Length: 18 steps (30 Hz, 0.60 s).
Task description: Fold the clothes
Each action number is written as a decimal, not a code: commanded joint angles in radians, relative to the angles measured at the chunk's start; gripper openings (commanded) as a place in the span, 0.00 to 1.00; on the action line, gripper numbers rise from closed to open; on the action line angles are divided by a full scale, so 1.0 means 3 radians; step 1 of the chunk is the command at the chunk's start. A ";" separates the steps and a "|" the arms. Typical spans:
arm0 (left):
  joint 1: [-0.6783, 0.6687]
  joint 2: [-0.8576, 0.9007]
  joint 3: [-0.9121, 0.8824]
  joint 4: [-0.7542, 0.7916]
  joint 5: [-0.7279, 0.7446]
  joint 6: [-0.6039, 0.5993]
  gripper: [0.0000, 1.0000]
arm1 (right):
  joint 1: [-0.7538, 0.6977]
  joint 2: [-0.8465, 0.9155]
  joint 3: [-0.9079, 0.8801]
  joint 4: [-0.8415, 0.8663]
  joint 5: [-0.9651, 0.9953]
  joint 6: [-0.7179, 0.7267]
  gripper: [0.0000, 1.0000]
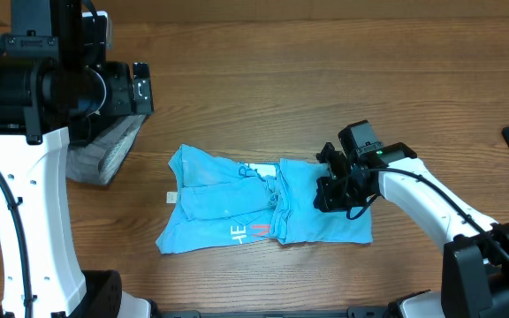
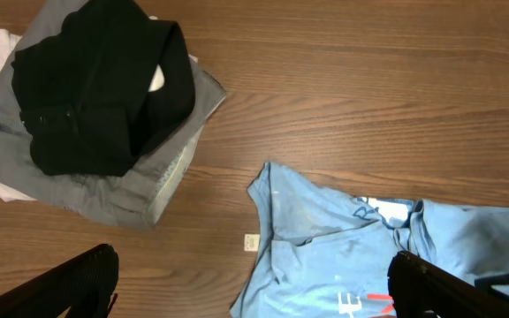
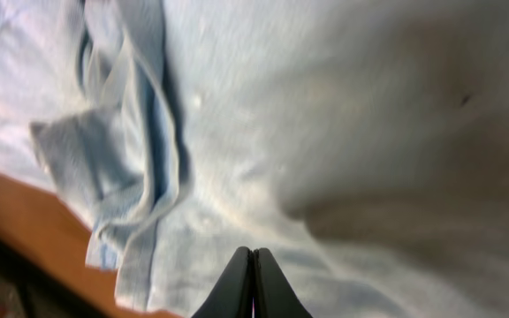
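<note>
Lying apart, one blue T-shirt [image 1: 237, 212], one pile [image 1: 104, 155]

Soft matt cloth T-shirt [image 1: 228, 212] on smooth wood-grain table [image 1: 325, 88]

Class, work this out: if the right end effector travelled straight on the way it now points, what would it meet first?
The light sky-blue fabric T-shirt: the shut right end effector aims at it, likely very close, though depth is unclear.
</note>
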 commanded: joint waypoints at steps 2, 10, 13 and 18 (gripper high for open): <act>0.0018 0.0004 0.0034 0.0018 -0.0042 0.0051 1.00 | 0.0179 0.0018 -0.0132 0.0055 0.0028 0.0189 0.04; 0.0018 0.0004 0.0034 0.0025 -0.0032 0.0036 1.00 | 0.0804 0.0084 -0.0109 -0.0134 -0.0251 -0.0348 0.04; 0.0018 0.0004 0.0034 0.0017 -0.0031 0.0036 1.00 | 0.0793 0.0033 -0.0027 -0.0161 -0.0161 -0.0381 0.04; 0.0018 0.0005 0.0028 -0.0029 0.0051 0.0025 1.00 | 0.0262 -0.0131 0.0179 -0.0203 0.0127 0.0062 0.04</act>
